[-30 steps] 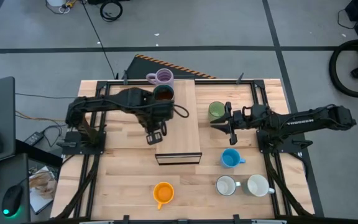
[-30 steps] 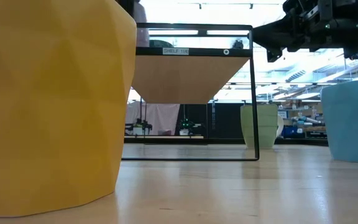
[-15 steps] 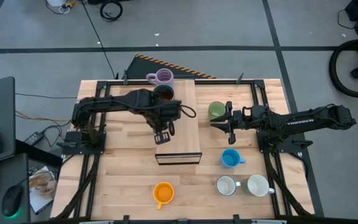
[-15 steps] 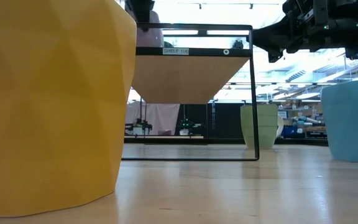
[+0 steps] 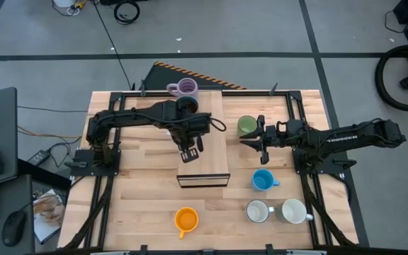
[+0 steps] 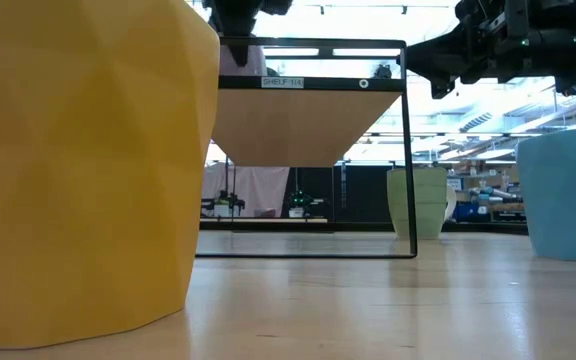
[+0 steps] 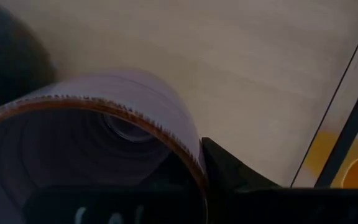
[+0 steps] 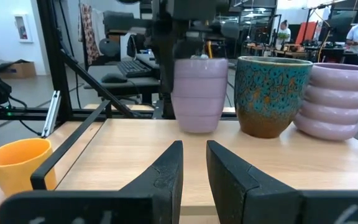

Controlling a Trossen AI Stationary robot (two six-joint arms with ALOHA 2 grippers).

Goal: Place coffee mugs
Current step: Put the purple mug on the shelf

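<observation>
Pale wood covers the bench (image 5: 133,184), which carries a raised shelf (image 5: 211,152) on a thin black frame in its middle.

Three mugs stand in a row on that shelf. A rounded lilac mug (image 8: 340,102) is at the far end, a speckled teal mug (image 8: 271,96) is next to it, and a straight lilac mug (image 8: 197,93) comes after that. From above, the left arm covers the straight lilac mug entirely and hides part of the teal one.

The left pincer (image 5: 188,150) is clamped together on the wall of the straight lilac mug. Its own camera shows the rim and dark inside filling the lower left of the picture, with one finger (image 7: 229,171) against the outside. The mug's base seems to sit level with its neighbours, but I cannot tell for sure whether it touches the shelf.

The right pincer (image 8: 194,149) is beside the shelf, with its fingers a little apart and nothing between them. From above it overlaps the edge of the green mug (image 5: 246,126).

A blue mug (image 5: 263,180) stands on the bench nearer the front on the right side. Two white mugs (image 5: 257,211) stand side by side beyond it at the front. An orange mug (image 5: 186,219) stands alone at the front, to the left of the white pair.

In the low view the orange mug fills the left of the picture and is cut off. Only a slice of the blue mug shows at the right edge.
</observation>
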